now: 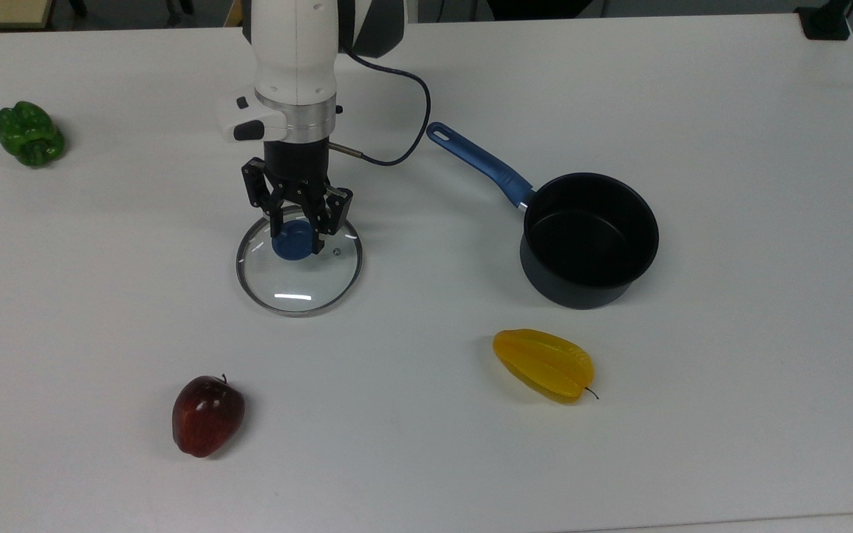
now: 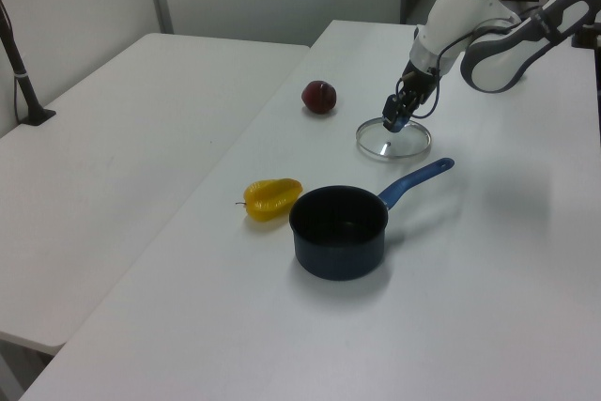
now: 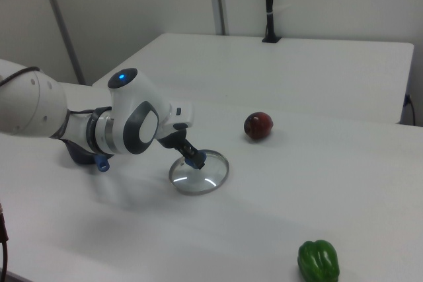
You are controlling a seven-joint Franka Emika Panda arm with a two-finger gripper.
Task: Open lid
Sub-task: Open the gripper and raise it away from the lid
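Lid (image 1: pixel 299 270) knob is where your gripper (image 1: pixel 295 235) sits: its two fingers straddle the blue knob (image 1: pixel 291 243) and appear pinched on it, though you can't quite confirm contact from the top view. The glass disc looks to be resting on, or just above, the white table (image 1: pixel 693 111), well apart from the dark saucepan (image 1: pixel 588 238), which stands uncovered to the top view's right with its blue handle (image 1: pixel 480 164) pointing toward the arm. So you can judge the uncovering itself done; what remains is letting go.

Watch the release. If the disc is tilted or off the surface, it could drop on its metal rim and rattle or skid toward the red apple (image 1: pixel 207 414). Retreat straight up, or a finger may snag the knob and drag the glass sideways.
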